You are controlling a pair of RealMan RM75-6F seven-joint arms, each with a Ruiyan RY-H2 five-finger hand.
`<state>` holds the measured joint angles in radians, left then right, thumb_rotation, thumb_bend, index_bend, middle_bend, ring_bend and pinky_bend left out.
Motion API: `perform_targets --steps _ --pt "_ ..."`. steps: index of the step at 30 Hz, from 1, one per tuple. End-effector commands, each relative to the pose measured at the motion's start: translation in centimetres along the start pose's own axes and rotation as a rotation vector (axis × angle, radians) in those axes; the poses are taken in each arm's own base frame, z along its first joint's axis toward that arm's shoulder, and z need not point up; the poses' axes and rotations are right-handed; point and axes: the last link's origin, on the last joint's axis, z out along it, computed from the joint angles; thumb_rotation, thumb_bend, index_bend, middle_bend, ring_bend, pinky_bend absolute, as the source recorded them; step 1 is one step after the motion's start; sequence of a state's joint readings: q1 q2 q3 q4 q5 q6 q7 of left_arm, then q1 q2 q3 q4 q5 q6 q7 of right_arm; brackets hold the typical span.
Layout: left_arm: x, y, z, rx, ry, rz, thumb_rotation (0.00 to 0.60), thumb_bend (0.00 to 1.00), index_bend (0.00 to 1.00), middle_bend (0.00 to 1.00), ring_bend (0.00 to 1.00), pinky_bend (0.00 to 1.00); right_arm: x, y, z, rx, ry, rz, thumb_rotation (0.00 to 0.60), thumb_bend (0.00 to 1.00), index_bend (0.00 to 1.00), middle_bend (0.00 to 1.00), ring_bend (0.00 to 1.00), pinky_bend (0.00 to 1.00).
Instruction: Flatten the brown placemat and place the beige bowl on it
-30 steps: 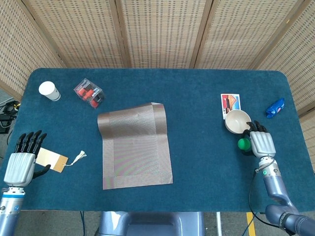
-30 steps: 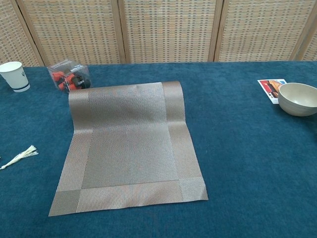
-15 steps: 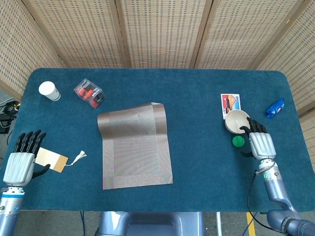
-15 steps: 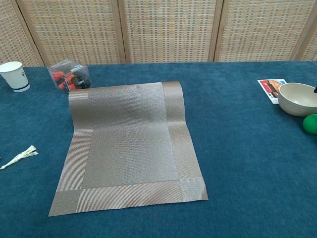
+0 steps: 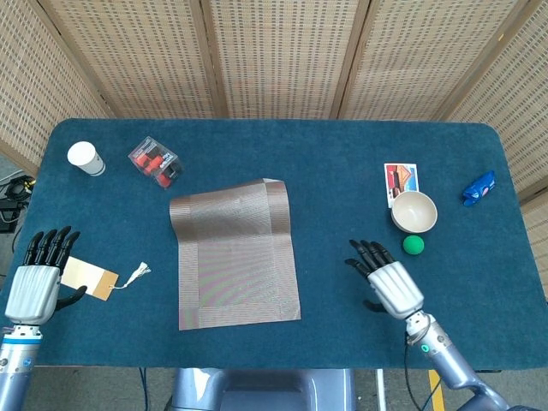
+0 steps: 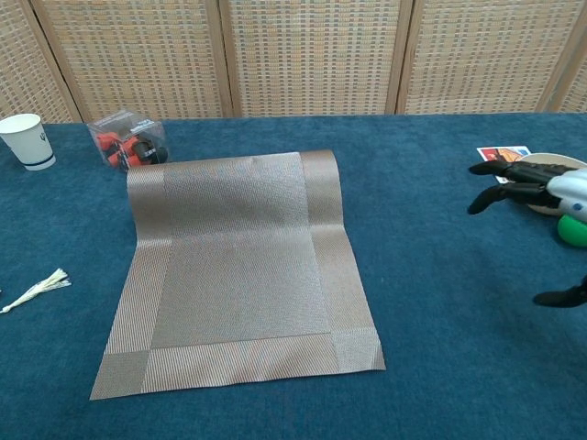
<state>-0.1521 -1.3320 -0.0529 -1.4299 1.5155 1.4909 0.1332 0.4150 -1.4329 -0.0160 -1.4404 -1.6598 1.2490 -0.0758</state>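
Note:
The brown placemat [image 5: 236, 255] [image 6: 240, 273] lies mid-table, mostly flat, its far edge curled up. The beige bowl [image 5: 414, 211] [image 6: 556, 161] stands upright at the right, partly hidden behind my right hand in the chest view. My right hand [image 5: 390, 279] [image 6: 541, 188] hovers with fingers spread, holding nothing, between the mat and the bowl, a short way in front of the bowl. My left hand [image 5: 38, 278] hangs at the table's front left corner, fingers extended and empty, far from the mat.
A green ball [image 5: 413, 245] [image 6: 574, 229] lies just in front of the bowl. A picture card [image 5: 401, 180] sits behind the bowl, a blue object [image 5: 479, 187] at far right. A white cup [image 5: 86, 158], a clear box [image 5: 155, 162], and a tasselled tag [image 5: 92, 276] lie on the left.
My right hand has moved away from the bowl and ball, leftward and toward the table's front, uncovering both. The left hand, mat and bowl have stayed put.

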Motion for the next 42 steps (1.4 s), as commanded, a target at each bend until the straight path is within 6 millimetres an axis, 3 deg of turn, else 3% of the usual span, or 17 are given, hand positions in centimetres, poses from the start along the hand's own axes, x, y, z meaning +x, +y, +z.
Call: perform_targets --steps 1,13,42 --pt "-0.2 -0.1 0.1 0.004 -0.008 0.002 0.600 0.17 0.07 0.00 0.00 0.00 -1.4 -3.5 1.2 0.083 -0.034 0.025 0.600 0.07 0.20 0.01 0.00 0.13" --pt "-0.6 -0.6 0.4 0.018 -0.029 -0.003 0.600 0.17 0.07 0.00 0.00 0.00 -3.2 -7.1 3.7 0.120 -0.037 0.061 0.600 0.04 0.09 0.00 0.00 0.04" --pt "-1.0 -0.8 0.7 0.026 -0.044 -0.006 0.600 0.17 0.07 0.00 0.00 0.00 -6.3 -8.3 4.9 0.108 -0.136 0.135 0.600 0.03 0.05 0.00 0.00 0.04"
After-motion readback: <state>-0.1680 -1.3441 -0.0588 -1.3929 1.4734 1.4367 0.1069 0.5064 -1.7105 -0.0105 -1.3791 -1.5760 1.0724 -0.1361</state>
